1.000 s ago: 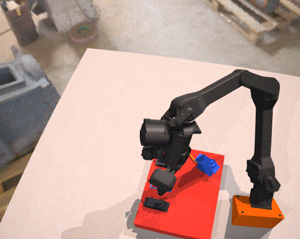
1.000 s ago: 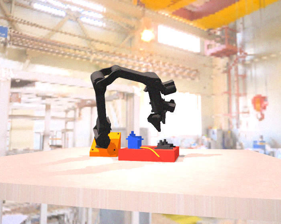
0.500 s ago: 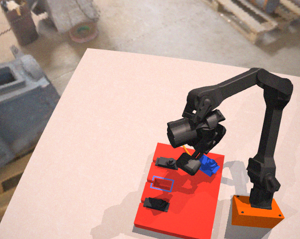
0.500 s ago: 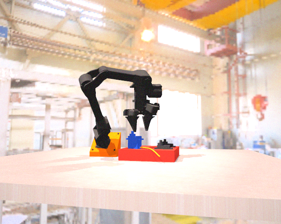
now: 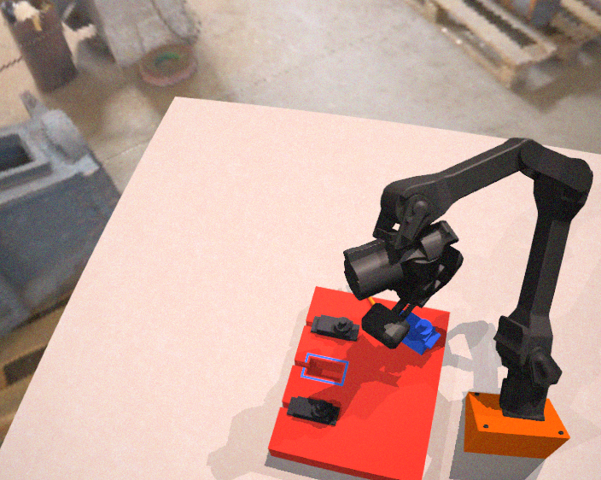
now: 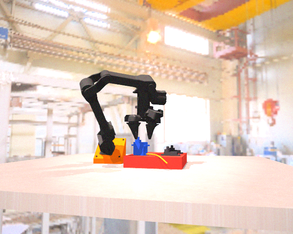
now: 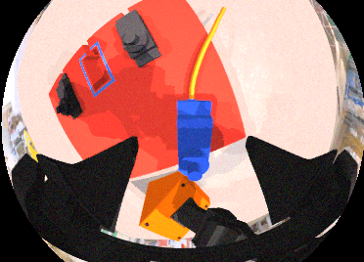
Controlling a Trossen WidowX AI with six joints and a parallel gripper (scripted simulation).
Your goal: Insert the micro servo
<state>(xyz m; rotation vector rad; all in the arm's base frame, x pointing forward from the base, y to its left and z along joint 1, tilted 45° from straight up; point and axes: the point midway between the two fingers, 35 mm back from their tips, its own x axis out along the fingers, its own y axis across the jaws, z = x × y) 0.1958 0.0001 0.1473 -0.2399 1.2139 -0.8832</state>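
Observation:
The blue micro servo (image 5: 421,335) (image 6: 140,148) (image 7: 194,130) stands upright on top of the red deck (image 5: 378,433) (image 6: 154,162) (image 7: 152,154), shaft up, near the deck's edge on the arm-base side. Its yellow cable (image 6: 158,157) (image 7: 201,57) runs out over the deck's edge. The pocket (image 5: 325,370) (image 7: 97,68) outlined in blue is empty, with a notch at the deck's side. My gripper (image 6: 143,138) (image 7: 194,142) is open and empty, pointing down just above the servo. In the wrist view the servo shows between the two fingers. In the top view a finger partly hides the deck beside the servo.
Two dark servos sit in the deck on either side of the pocket, one (image 5: 335,327) (image 7: 138,38) nearer the loose servo, the other (image 5: 312,410) (image 7: 68,97) farther away. The orange arm base (image 5: 515,438) (image 6: 109,160) (image 7: 163,205) stands beside the deck on the table (image 5: 213,206) (image 6: 66,181).

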